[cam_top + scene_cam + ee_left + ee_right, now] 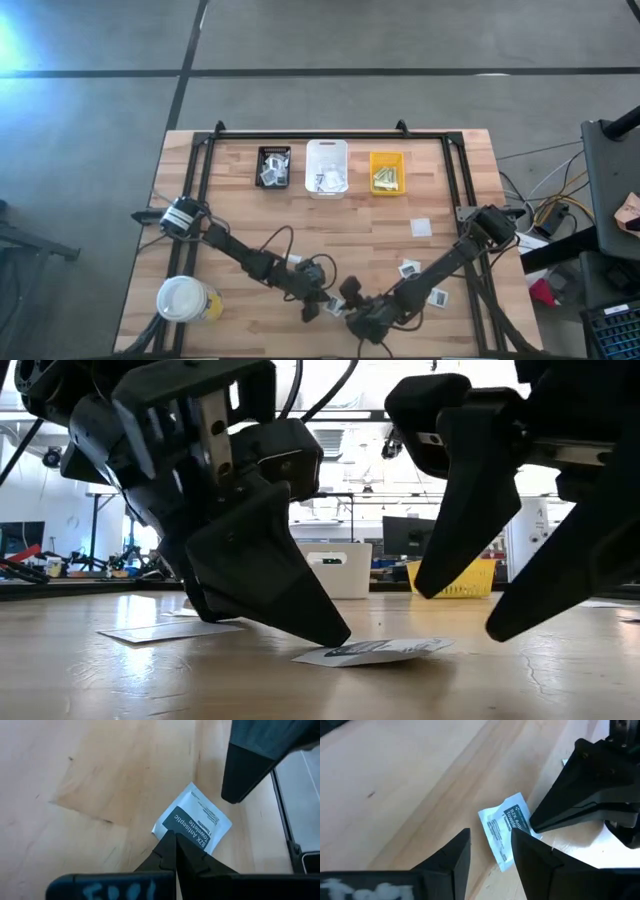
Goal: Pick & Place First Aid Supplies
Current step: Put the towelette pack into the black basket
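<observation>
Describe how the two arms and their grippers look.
Both arms are dark, jointed links with looping black cables. The left gripper and right gripper have black, wedge-shaped fingers tapering to tips. Smudged pale-blue handwriting marks the left gripper's body; fainter whitish marks show on the right's.

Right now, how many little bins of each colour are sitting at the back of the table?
black bin: 1
white bin: 1
yellow bin: 1
Total: 3
</observation>
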Robot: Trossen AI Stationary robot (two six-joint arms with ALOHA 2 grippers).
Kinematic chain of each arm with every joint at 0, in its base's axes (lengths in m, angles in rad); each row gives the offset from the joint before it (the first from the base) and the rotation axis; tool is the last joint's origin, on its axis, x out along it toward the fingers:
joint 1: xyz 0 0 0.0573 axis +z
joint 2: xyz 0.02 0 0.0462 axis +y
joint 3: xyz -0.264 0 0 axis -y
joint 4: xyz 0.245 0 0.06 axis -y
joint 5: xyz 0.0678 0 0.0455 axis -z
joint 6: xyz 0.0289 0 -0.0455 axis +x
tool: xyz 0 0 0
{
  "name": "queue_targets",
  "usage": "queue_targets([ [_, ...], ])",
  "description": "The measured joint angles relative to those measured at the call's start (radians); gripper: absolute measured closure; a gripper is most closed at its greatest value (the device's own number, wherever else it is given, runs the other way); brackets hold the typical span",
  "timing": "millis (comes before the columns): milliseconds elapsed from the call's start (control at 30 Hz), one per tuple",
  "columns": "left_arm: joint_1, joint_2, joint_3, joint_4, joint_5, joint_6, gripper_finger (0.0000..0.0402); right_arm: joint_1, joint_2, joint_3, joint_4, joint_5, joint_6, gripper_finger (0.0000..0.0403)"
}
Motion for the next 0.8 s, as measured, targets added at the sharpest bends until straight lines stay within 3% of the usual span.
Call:
queue_targets([
  [233,0.002,0.001,0.000,-0.003,-0.023,-0.097,0.0401,0.001,0.044,-0.001,0.004,0.038,-0.029,0.0275],
  [800,0.007,0.001,0.000,-0.004,-0.009,-0.130,0.0402,0.014,0.087,0.018,-0.002,0.275,-0.081,0.0300],
])
